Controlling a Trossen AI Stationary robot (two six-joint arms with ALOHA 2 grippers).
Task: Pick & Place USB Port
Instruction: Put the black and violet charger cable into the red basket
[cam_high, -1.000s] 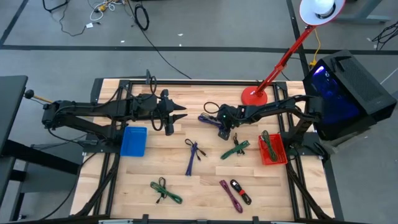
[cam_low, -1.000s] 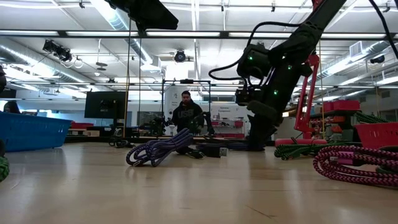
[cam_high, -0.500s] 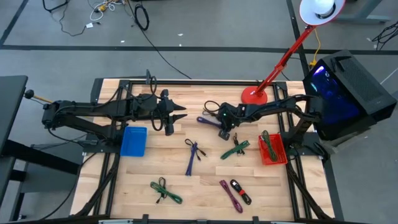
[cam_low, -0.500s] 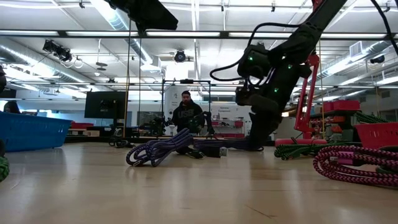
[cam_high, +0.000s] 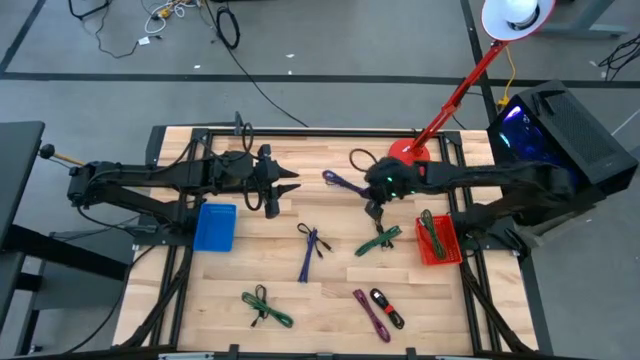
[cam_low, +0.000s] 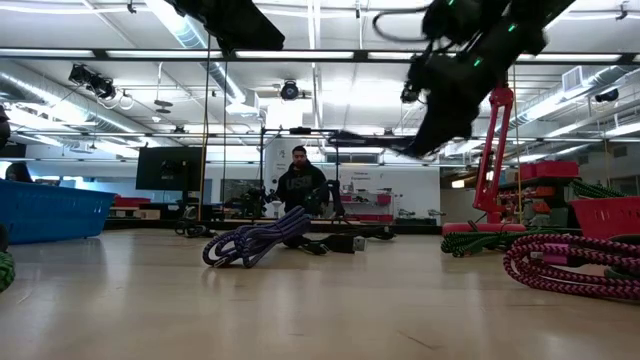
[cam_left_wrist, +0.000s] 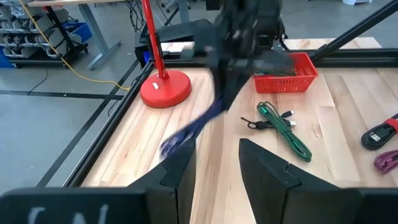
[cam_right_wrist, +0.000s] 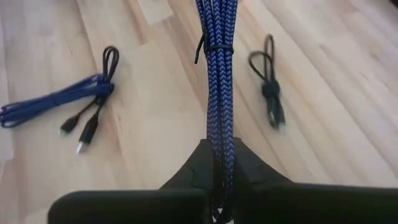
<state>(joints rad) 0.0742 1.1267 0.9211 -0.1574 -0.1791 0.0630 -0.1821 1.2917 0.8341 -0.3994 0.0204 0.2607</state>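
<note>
Lifted off table, braided blue-purple cable bundle (cam_right_wrist: 216, 93), tied

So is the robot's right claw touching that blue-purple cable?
Touching. In the right wrist view, the right gripper pinches the blue-purple cable between its fingers.

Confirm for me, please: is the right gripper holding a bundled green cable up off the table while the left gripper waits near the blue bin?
Nearly. The held cable is blue-purple, not green, as the right wrist view shows; the right gripper is shut on it. The left gripper does wait near the blue bin.
</note>
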